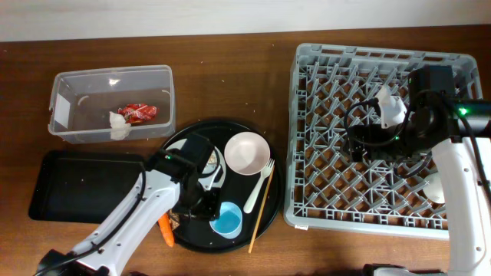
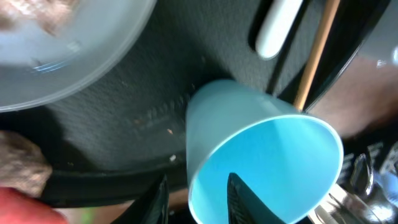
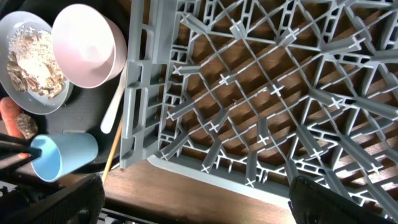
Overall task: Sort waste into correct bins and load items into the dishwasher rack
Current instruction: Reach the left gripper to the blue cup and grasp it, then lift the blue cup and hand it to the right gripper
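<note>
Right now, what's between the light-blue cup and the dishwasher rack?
Overhead view: the white fork and wooden chopsticks lie between the light-blue cup and the rack.

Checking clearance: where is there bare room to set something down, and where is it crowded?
The shallow black tray lies bare. Bare wood runs between the clear tub and the rack, above the round tray. The rack's left rows are open. Crowded: the round tray, under the left arm, and the rack's right side under the right arm.
</note>
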Controlling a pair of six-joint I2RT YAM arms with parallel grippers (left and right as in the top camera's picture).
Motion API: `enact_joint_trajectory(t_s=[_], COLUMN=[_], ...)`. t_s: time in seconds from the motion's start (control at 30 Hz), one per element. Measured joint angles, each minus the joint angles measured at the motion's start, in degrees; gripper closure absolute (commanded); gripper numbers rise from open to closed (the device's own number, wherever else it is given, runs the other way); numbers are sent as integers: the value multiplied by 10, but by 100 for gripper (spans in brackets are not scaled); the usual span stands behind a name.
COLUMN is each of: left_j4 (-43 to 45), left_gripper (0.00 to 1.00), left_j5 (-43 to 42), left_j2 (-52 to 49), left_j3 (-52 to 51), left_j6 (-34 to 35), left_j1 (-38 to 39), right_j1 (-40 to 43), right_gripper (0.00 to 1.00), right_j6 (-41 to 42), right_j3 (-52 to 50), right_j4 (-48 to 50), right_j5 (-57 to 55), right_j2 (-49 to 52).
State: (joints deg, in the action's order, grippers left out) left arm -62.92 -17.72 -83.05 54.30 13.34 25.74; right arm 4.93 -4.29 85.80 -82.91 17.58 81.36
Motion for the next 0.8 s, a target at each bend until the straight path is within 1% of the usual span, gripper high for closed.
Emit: enact_joint_trajectory(t_s=[0.17, 0.2, 0.27, 0.5, 0.73, 0.8], left_j4=[2, 2, 2, 13, 47, 54], left_gripper=[70, 74, 76, 77, 90, 98], left_j5=[-16, -17, -19, -14, -10, -9], left_j2=[0, 0, 0, 0, 0, 0], left_j3=[-8, -8, -8, -10, -52, -52], left_j6=[0, 0, 2, 14, 30, 32], left_j1=[0, 0, 0, 0, 0, 0], right_j1=[0, 0, 0, 0, 0, 0], right_gripper=[2, 2, 2, 2, 2, 2], right_j6=[0, 0, 0, 0, 0, 0], right_j3=[0, 0, 0, 0, 0, 0], right_j4=[0, 0, 0, 0, -2, -2], right_j5=[0, 0, 0, 0, 0, 0], right_j2=[0, 0, 0, 0, 0, 0])
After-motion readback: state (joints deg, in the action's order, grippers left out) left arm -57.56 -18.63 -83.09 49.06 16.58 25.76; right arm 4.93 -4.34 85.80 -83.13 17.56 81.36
